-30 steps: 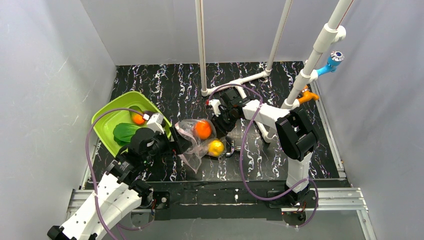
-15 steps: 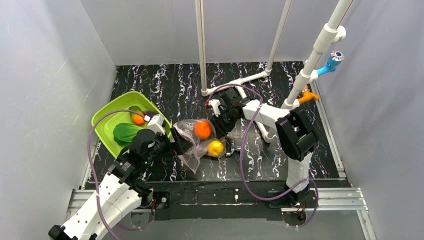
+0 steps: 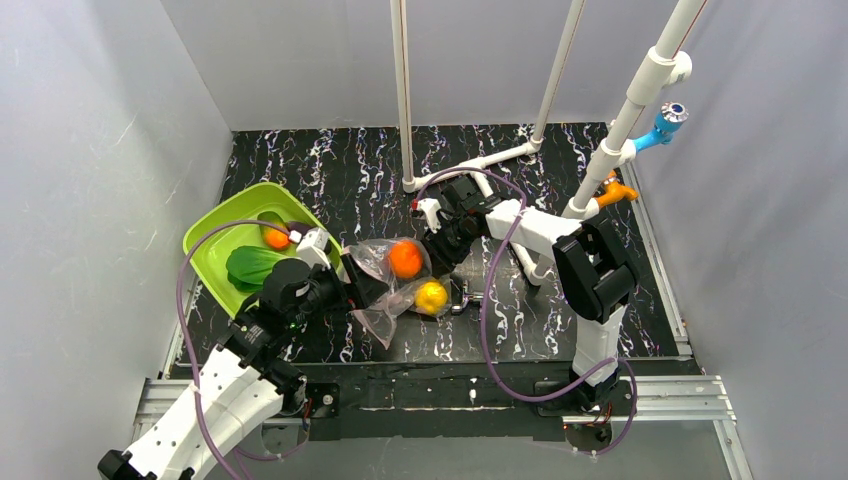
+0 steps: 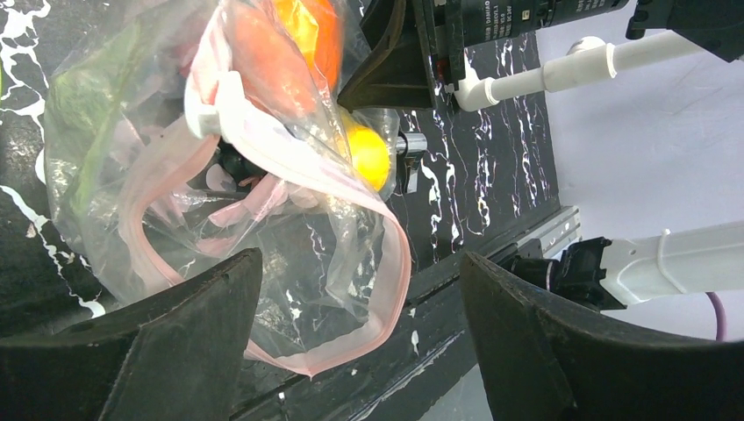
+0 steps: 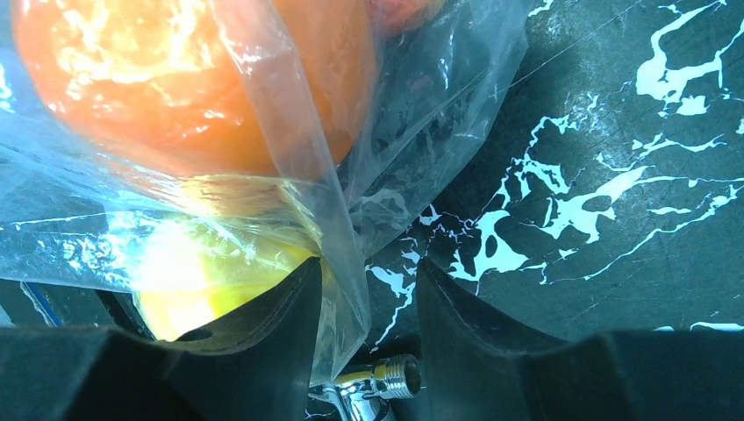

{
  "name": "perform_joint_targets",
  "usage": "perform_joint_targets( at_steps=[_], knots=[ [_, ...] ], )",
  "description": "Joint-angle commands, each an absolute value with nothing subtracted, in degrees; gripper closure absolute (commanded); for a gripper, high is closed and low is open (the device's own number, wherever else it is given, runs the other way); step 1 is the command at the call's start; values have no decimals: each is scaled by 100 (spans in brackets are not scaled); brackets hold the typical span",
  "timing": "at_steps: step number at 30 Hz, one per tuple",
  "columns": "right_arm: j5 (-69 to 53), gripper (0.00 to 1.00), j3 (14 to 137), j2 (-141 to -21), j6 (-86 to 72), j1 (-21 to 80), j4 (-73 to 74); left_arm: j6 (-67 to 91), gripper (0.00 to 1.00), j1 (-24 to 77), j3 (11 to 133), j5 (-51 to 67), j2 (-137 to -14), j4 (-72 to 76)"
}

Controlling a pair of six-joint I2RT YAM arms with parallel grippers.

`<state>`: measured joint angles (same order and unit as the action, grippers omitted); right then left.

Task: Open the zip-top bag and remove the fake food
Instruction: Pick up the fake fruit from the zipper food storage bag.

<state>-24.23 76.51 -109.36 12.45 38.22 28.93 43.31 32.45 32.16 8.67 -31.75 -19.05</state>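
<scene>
The zip-top bag (image 3: 380, 318) lies crumpled mid-table, its pink zip strip (image 4: 397, 289) gaping. Inside it sit fake food pieces: an orange (image 3: 405, 259) and a yellow lemon (image 3: 431, 296), also seen as the orange (image 5: 175, 79) and lemon (image 5: 202, 272) pressed against the plastic. My left gripper (image 4: 358, 259) stands wide open at the bag's mouth, the zip loop between its fingers, not pinched. My right gripper (image 5: 368, 263) is at the bag's far side, jaws partly apart, with a loose fold of plastic against one finger (image 5: 263, 333).
A lime-green tray (image 3: 215, 232) at the left holds a bok choy (image 3: 250, 265) and an orange piece (image 3: 277, 238). A small metal fitting (image 5: 386, 377) lies beside the bag under the right gripper. White pipe posts (image 3: 405, 120) stand behind.
My left arm has stayed almost still. The bag and the right arm have hardly moved.
</scene>
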Motion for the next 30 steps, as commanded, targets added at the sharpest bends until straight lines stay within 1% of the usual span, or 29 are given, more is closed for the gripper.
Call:
perform_joint_targets(
  at_steps=[1,14,17,19,22,30],
  knots=[
    [-2558,49,7798,-10669,1339,3807,2997,4387,19,3270,3146,994,-3154,-1654],
    [-2692,48,7787,-10565,1380,3801,2997,4519,24,3270,3051,1267,-3492,-1099],
    [-2736,48,7780,-10550,1384,3798,2997,4514,29,3270,3071,1248,-3632,-1031],
    [-2754,48,7783,-10548,1380,3797,2997,4496,36,3270,3132,1178,-3738,-1075],
    [-2749,48,7781,-10525,1366,3792,2989,4358,39,3270,3304,833,-3734,-1506],
    [-2767,48,7776,-10477,1334,3752,2962,4067,38,3270,3746,112,-2969,-3089]
  ],
)
